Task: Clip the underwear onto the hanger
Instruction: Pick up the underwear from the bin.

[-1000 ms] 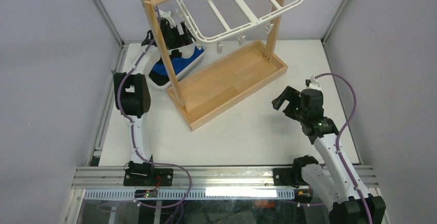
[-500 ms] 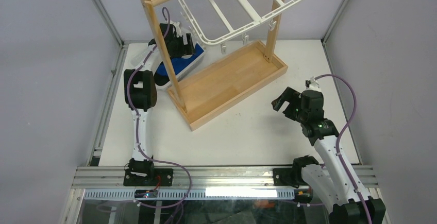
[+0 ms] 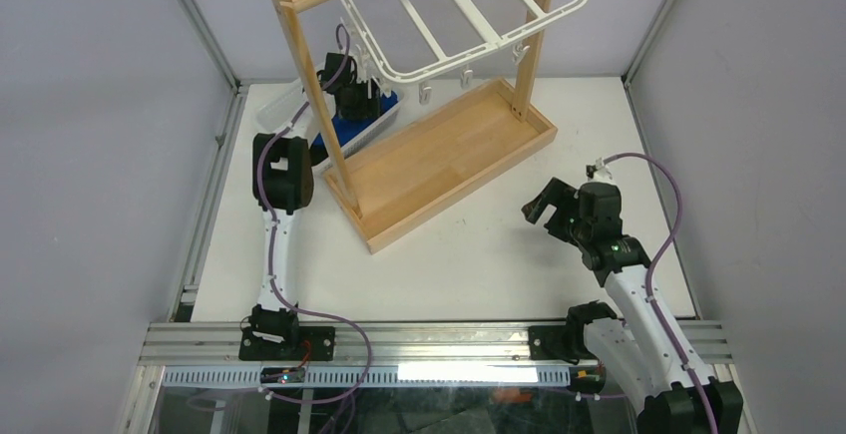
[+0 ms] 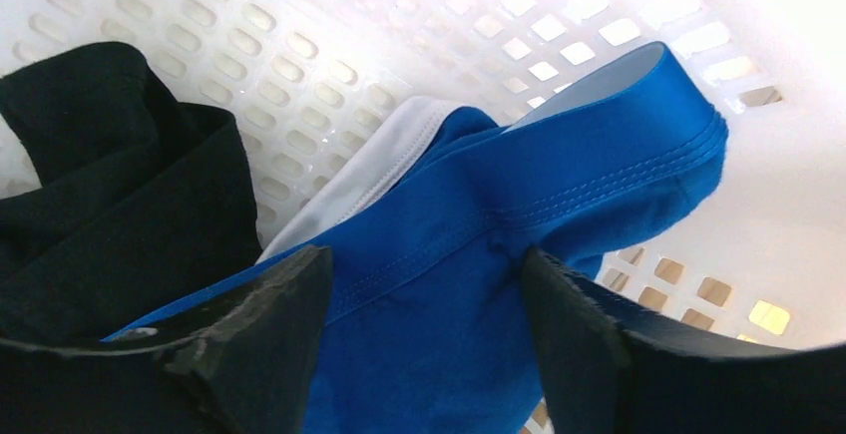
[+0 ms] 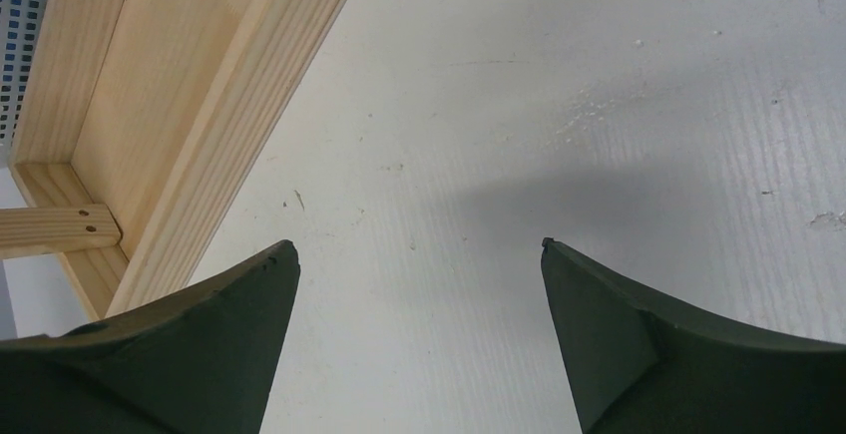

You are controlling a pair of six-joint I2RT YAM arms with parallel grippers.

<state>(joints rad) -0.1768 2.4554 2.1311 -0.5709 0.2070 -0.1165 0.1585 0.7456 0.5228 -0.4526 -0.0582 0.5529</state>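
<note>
Straddling a fold of the underwear (image 4: 599,185), the left gripper (image 4: 421,264) stands jaws apart, deep in the white basket (image 4: 299,35) at upper left of the top view. Risk: the black garment (image 4: 120,205) lies just beside one finger and may lift too, or a shallow bite slips.

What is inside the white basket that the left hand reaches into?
The blue underwear and a black garment beside it, with the left hand open astride the blue fabric. Anything beneath the clothes is covered.
</note>
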